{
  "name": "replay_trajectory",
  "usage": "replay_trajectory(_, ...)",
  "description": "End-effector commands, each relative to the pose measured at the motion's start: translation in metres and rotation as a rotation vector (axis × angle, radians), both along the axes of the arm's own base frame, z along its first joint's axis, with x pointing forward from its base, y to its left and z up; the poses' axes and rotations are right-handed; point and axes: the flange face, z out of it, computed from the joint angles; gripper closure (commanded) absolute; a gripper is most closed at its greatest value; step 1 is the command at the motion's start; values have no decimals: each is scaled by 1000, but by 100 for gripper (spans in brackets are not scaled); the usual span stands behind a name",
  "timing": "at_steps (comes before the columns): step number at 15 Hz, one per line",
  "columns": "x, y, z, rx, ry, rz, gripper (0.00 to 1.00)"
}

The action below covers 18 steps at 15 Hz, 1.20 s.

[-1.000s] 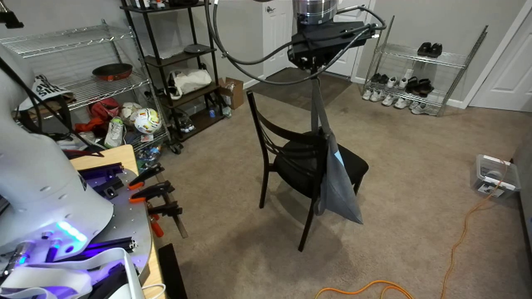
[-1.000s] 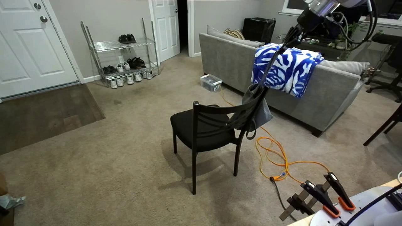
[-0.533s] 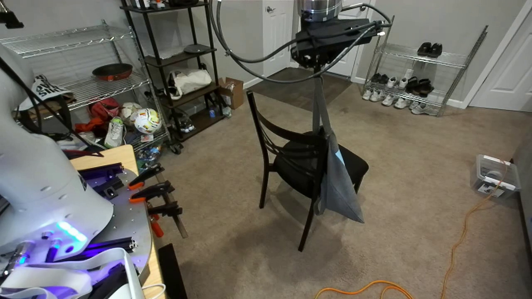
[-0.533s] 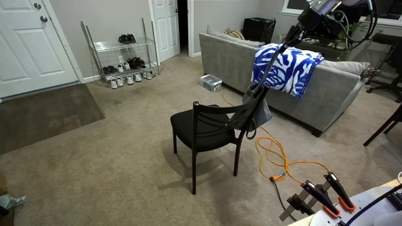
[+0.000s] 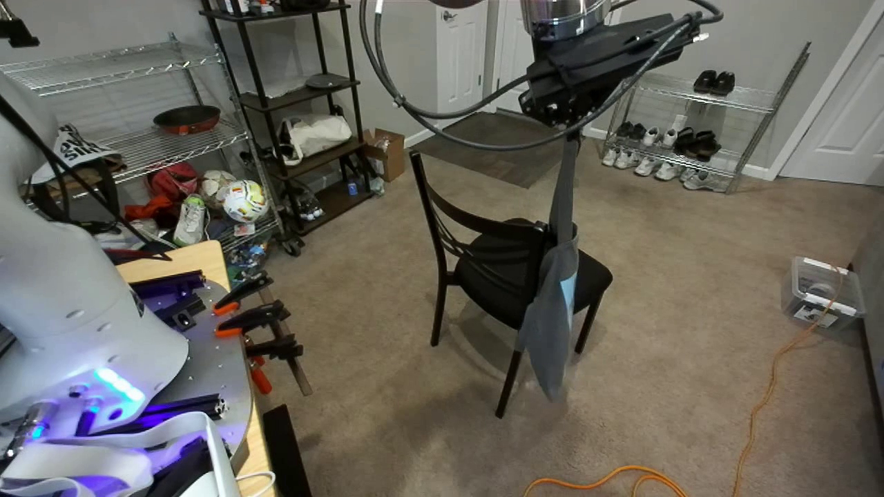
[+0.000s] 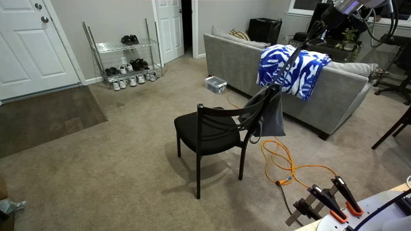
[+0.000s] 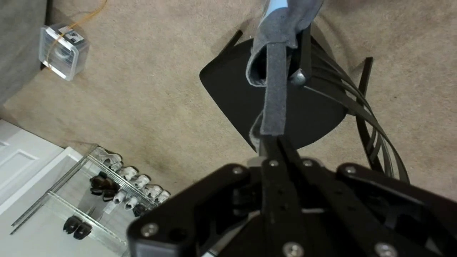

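Note:
A grey fabric bag [image 6: 273, 115] hangs by the corner post of a black chair [image 5: 511, 276], its body partly behind the chair back in an exterior view. My gripper [image 7: 273, 137] is shut on the bag's strap [image 7: 275, 89], which rises taut and slanted from the bag's mouth. In the wrist view a second strap edge shows beside it, and the top of the post [image 7: 300, 76] stands close against the bag. I cannot tell whether the post is inside the strap loop. A light blue patch [image 5: 568, 297] marks the bag's side.
A grey sofa [image 6: 231, 61] with a blue-white blanket [image 6: 295, 73] stands beyond the chair. An orange cord [image 6: 289, 160], a clear plastic box [image 5: 822, 293] and a shoe rack [image 5: 697, 131] are around. Clamps [image 5: 255, 317] jut from the robot's table edge.
My gripper has moved away from the chair with the strap held, rightward in both exterior views. The bag has swung and turned against the post. The chair has stayed put.

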Motion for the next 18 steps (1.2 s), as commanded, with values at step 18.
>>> replay_trajectory(18, -18, 27, -51, -36, 74, 71, 99)
